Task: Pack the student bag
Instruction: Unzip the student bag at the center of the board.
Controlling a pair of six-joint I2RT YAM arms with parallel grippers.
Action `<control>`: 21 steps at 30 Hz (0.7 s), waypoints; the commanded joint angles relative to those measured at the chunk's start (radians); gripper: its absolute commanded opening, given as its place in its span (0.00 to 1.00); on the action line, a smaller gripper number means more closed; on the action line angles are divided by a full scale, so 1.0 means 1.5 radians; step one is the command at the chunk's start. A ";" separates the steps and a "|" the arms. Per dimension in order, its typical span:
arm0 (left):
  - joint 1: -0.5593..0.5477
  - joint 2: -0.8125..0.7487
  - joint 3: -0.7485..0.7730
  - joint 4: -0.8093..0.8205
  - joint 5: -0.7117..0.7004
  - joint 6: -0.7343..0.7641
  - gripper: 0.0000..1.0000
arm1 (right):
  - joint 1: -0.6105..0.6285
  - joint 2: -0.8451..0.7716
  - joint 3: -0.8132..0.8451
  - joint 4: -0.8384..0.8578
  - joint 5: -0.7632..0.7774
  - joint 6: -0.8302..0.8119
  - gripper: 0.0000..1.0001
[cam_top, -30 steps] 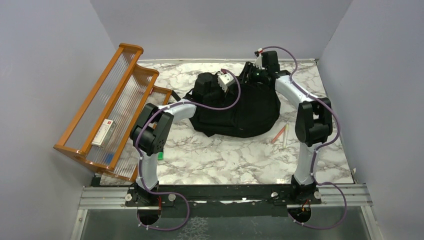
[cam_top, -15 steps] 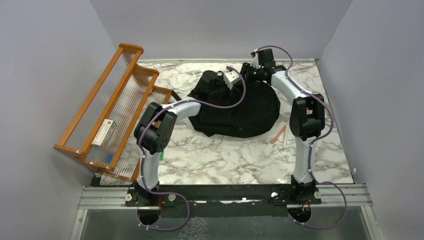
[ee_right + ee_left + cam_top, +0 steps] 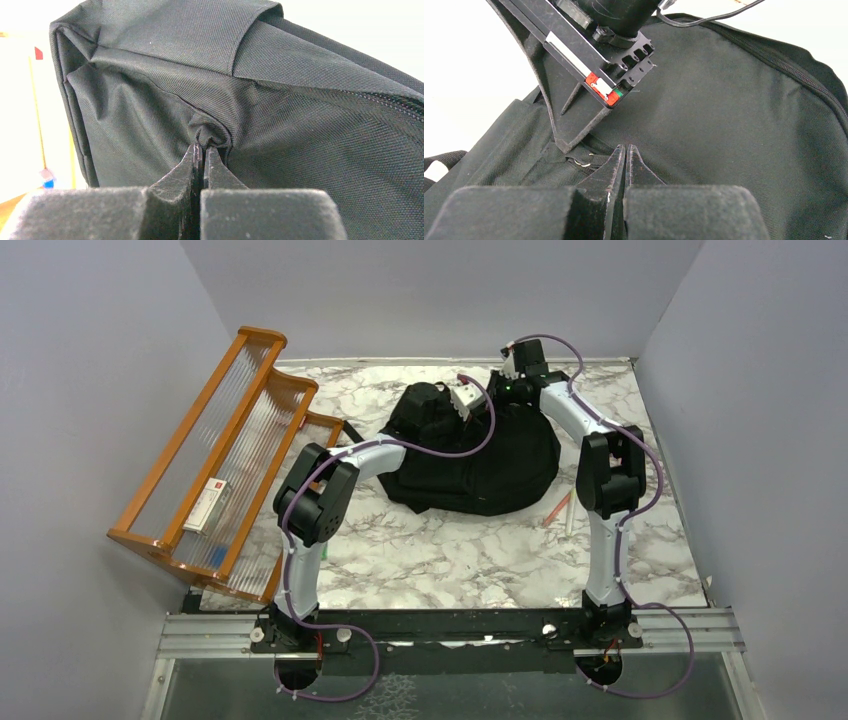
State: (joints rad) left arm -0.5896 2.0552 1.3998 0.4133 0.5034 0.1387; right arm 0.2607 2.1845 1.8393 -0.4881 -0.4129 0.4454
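Note:
The student bag, a black fabric backpack, lies at the far middle of the marble table. My right gripper is shut on a small pucker of the bag's fabric near a seam; in the top view the right gripper stands over the bag's far edge. My left gripper is shut with its tips against the bag, and no fabric shows between them. A small metal zip ring lies just left of those tips. The right gripper comes down right beside it.
A wooden rack leans at the left with a white box in it. Two pencils lie on the marble to the right of the bag. Grey walls close in the table on three sides.
My right gripper has shut on the bag's fabric after standing open. Both arms have stretched a little further over the bag; the left gripper stays shut.

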 commanded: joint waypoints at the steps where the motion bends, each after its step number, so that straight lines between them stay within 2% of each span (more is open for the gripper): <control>1: -0.018 -0.030 -0.008 -0.010 0.027 -0.012 0.00 | 0.005 0.004 -0.002 0.054 0.032 0.033 0.01; 21: -0.039 -0.146 -0.168 -0.013 0.059 -0.061 0.00 | -0.037 0.016 -0.004 0.109 0.017 0.092 0.00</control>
State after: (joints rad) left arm -0.6262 1.9076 1.1984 0.4042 0.5381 0.0841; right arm 0.2253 2.1902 1.8317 -0.4301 -0.4019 0.5667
